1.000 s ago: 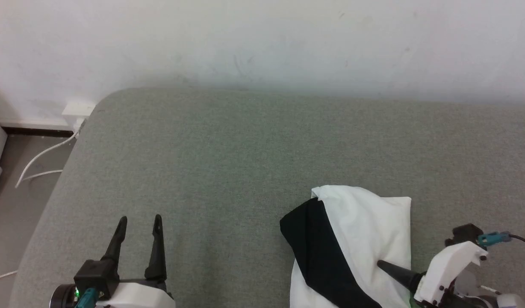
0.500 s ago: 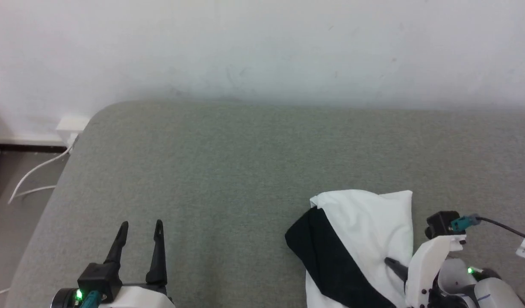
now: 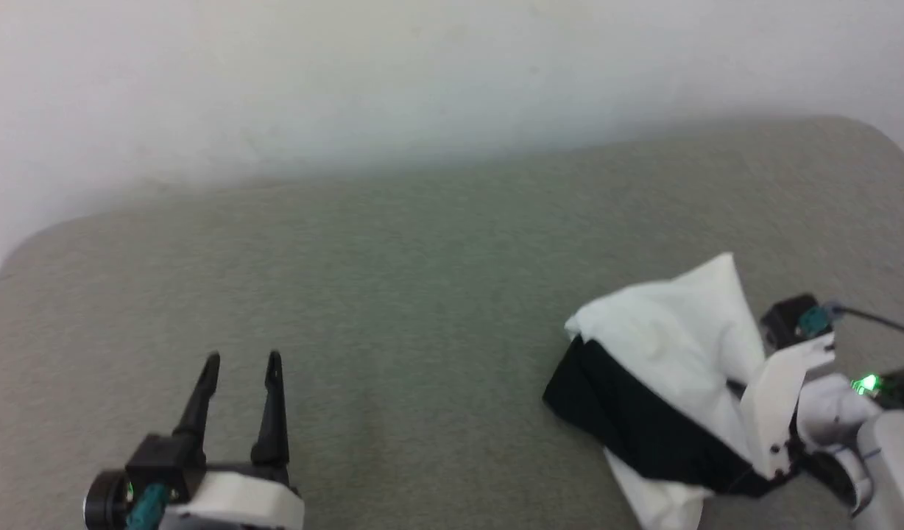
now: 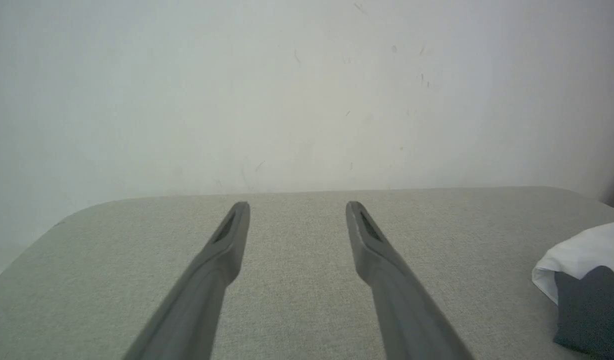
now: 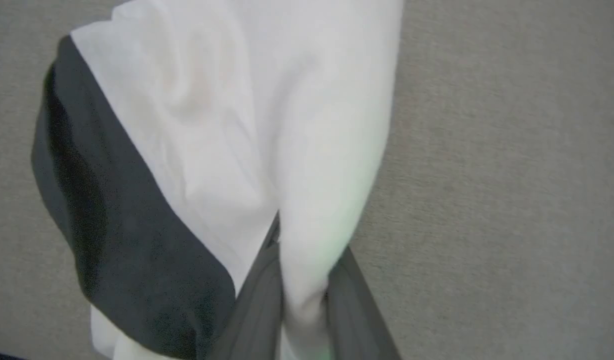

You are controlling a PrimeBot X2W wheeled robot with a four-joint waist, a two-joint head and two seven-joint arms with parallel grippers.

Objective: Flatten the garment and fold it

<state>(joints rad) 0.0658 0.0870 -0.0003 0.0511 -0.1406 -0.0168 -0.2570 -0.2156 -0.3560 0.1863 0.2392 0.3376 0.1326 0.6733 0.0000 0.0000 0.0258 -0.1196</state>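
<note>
Grippers: left gripper (image 3: 243, 356) at lower left, fingers spread, nothing between them; right gripper (image 5: 307, 250) at lower right, pressed together on a white fold (image 5: 317, 165) of the garment (image 3: 673, 346).
Garment: bunched on the right side of the surface (image 3: 393, 294), well apart from the left gripper and to its right. White body on top, black sleeve (image 3: 629, 419) along its left flank.
Axis: the bundle's long side runs far to near and leans slightly. A white peak stands at the far end, and the near end trails off the bottom of the head view.
Lift: the cloth looks tented toward the pinch. How much of it has left the surface cannot be told.
Nearer arm: the right, which has the cloth in hand. The left has a broad stretch of bare cushion to cross.
Nearest edge for the left: the sleeve side, which also shows at the far right of the left wrist view.
Judgement: flattening likely needs a second hold. The left arm would travel rightward to the sleeve flank, so the two arms could draw the cloth apart across its long side.
Surface: grey-green woven cushion with rounded far corners, bare between the two arms.
Room: plain pale wall (image 3: 349, 73) close behind the cushion, faintly scuffed in the left wrist view.
</note>
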